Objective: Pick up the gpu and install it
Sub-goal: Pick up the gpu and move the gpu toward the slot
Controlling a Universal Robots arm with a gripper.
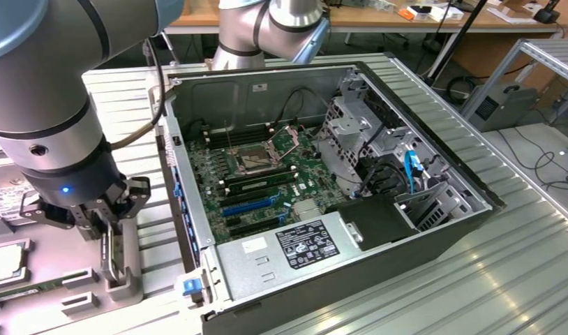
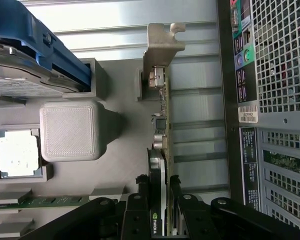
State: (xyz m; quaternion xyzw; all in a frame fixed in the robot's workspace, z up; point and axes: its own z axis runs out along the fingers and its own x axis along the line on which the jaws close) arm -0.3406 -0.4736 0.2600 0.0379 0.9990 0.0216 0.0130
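Black gripper fingers (image 2: 140,202), nearest the wrist camera, straddle the gpu (image 2: 162,125), a thin black card with a green circuit-board edge that stands on its long edge. The gripper (image 2: 159,197) is narrowed to about the card's thickness, with one finger against each face, so it appears to be closed on the card. The card's bent silver metal end bracket (image 2: 162,42) points away from the fingers.

The card's lower edge sits in the slot of a matt grey moulded parts tray (image 2: 125,150), so, as a judgement, it is gripped but not yet lifted. The tray also carries a rounded grey block (image 2: 70,131), a square silver processor chip (image 2: 19,152) in its recess, a narrow green memory stick (image 2: 45,201), and a silver hard drive in a blue carrier (image 2: 35,45).

Just beside the tray, towards the exterior view's right, an open black tower computer case (image 1: 433,237) lies on its side on a ribbed metal table (image 1: 507,279). Its green motherboard (image 1: 256,174) is exposed, and the blue expansion slot (image 1: 251,204) holds no card.

Done so far: approach and grasp. Not done: lifting the card clear, carrying it to the case and seating it.
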